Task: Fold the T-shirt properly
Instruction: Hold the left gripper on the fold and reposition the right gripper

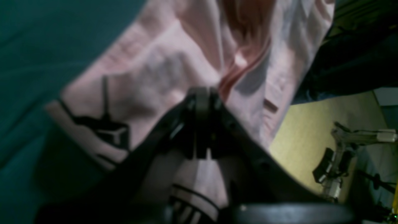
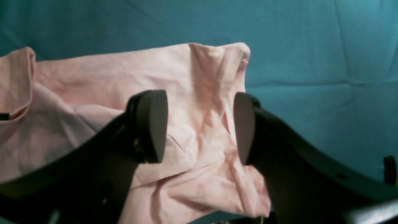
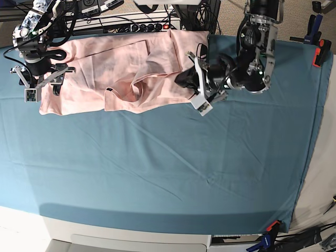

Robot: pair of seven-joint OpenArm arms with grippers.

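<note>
The pale pink T-shirt [image 3: 121, 71] lies crumpled along the far edge of the teal sheet. My left gripper [image 3: 182, 80] is at its right end, and in the left wrist view its fingers [image 1: 202, 96] are shut on nothing, above a fold of the T-shirt [image 1: 155, 68]. Black lettering [image 1: 105, 130] shows below that fold. My right gripper [image 3: 44, 80] is over the shirt's left end. In the right wrist view it [image 2: 199, 124] is open and empty, with its jaws astride a wrinkled plain corner of the T-shirt [image 2: 199, 93], well above the cloth.
The teal cloth sheet [image 3: 168, 168] covers the table. A power strip with cables [image 3: 131, 23] runs behind the shirt. An orange clamp [image 3: 319, 50] sits at the right edge. The left wrist view shows yellowish floor [image 1: 307, 130] and another stand [image 1: 339, 155].
</note>
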